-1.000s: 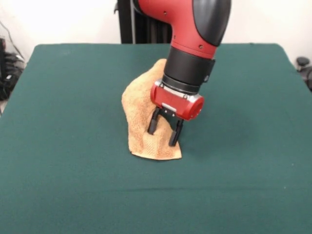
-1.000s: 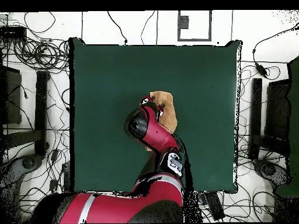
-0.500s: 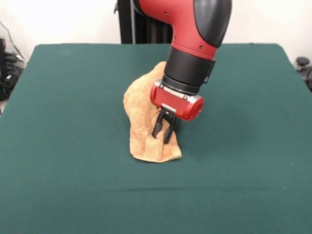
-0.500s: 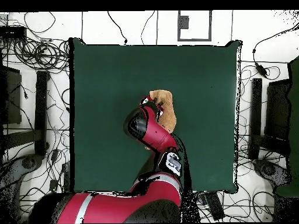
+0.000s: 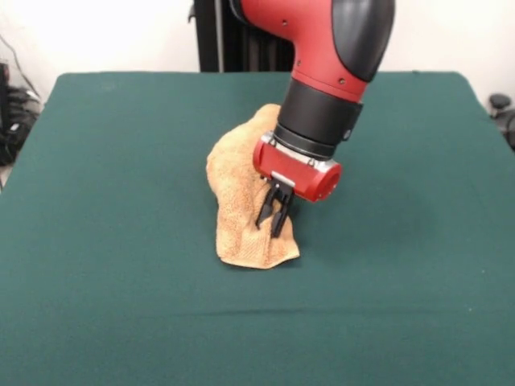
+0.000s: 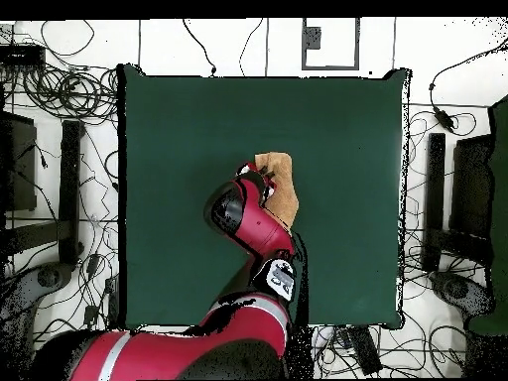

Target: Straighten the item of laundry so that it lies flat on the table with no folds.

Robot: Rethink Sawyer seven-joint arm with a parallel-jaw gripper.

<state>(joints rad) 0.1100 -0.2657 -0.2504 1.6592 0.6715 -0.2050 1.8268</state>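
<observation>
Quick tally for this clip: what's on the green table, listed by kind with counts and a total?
Towel: 1, orange-tan, bunched up, not flat
Claw: 1, shut on the towel
Table: 1, dark green top
Total: 3

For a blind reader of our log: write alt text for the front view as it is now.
A red and black robot arm reaches down with its gripper shut on the bunched orange-tan towel, which lies folded and humped near the middle of the dark green table. The towel is not flat.
</observation>
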